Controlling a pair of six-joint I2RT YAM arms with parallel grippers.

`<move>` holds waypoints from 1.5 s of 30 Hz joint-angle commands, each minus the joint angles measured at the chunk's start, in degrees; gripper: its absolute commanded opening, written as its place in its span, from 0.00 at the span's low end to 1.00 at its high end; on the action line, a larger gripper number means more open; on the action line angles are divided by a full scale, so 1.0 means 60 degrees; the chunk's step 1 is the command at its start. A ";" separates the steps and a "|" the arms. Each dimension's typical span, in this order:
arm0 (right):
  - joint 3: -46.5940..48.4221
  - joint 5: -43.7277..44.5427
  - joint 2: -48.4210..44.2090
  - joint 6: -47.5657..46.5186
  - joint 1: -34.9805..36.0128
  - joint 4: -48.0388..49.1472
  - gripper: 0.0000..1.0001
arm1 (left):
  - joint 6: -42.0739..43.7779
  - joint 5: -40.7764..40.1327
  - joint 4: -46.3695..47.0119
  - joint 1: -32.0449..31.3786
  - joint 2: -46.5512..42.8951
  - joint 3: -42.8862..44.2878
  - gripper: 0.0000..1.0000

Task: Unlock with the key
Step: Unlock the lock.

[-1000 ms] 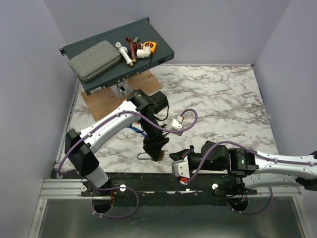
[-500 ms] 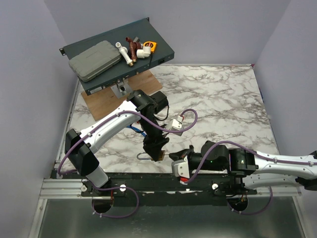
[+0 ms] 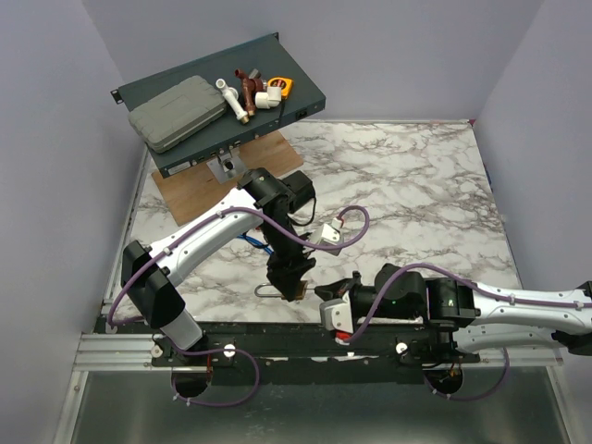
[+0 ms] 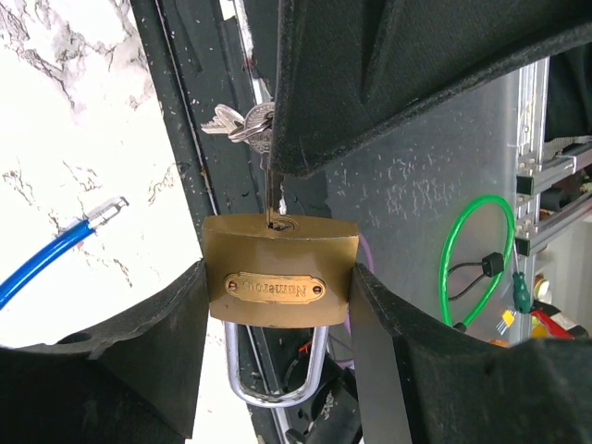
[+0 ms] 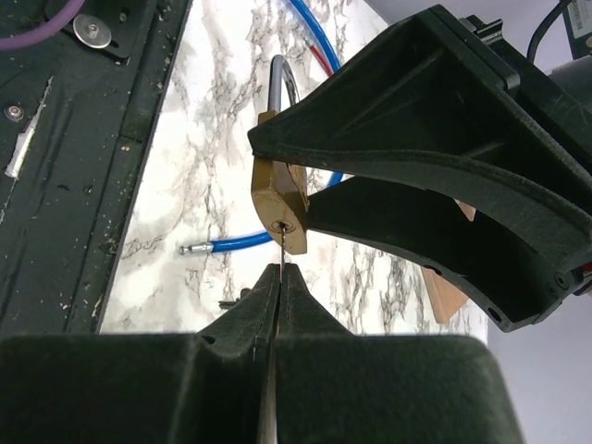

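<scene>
Thin silver-grey metal key (image 4: 269, 190) pinched between closed jaws of right gripper (image 5: 280, 271), tip at keyway of brass padlock with silver shackle (image 4: 277, 254). Left gripper (image 4: 277, 282) jaws clamped on padlock body, above near edge of marble table (image 3: 416, 185)

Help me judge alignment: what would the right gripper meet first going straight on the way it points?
Likely the brass padlock, keyhole end, held by the left gripper. The right gripper pinches the key, tip at that keyhole.

Overhead camera looks down over the whole table (image 3: 416, 185) — both wrist cameras, close in, share the padlock (image 4: 280, 268).
</scene>
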 commanded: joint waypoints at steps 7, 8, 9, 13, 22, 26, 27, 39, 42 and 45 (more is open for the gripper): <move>-0.0307 -0.0196 -0.0118 -0.0240 0.0080 0.0511 0.01 | 0.0350 0.0319 -0.0604 -0.0194 -0.0530 0.0202 0.00; -0.0310 -0.0212 -0.0116 -0.0241 0.0080 0.0533 0.01 | 0.0362 0.0308 -0.0597 -0.0208 -0.0528 0.0210 0.00; -0.0310 -0.0236 -0.0099 -0.0264 0.0082 0.0541 0.01 | 0.0378 0.0293 -0.0596 -0.0212 -0.0543 0.0211 0.00; -0.0340 -0.0264 -0.0063 -0.0353 0.0077 0.0619 0.01 | 0.0434 0.0277 -0.0599 -0.0224 -0.0548 0.0207 0.00; -0.0252 -0.0390 0.0056 -0.0468 0.0080 0.0662 0.01 | 0.0438 0.0302 -0.0600 -0.0238 -0.0549 0.0230 0.00; -0.0245 -0.0462 0.0096 -0.0632 0.0082 0.0673 0.01 | 0.0478 0.0308 -0.0602 -0.0252 -0.0552 0.0235 0.00; -0.0237 -0.0484 0.0107 -0.0644 0.0078 0.0673 0.01 | 0.0502 0.0308 -0.0595 -0.0253 -0.0563 0.0236 0.00; -0.0155 -0.0840 0.0250 -0.0667 0.0073 0.0715 0.01 | 0.0568 0.0183 -0.0604 -0.0313 -0.0592 0.0322 0.00; -0.0191 -0.0881 0.0281 -0.0669 0.0082 0.0784 0.01 | 0.0549 0.0217 -0.0602 -0.0311 -0.0587 0.0353 0.00; -0.0223 -0.0910 0.0362 -0.0685 0.0078 0.0917 0.01 | 0.0527 0.0169 -0.0596 -0.0311 -0.0655 0.0410 0.00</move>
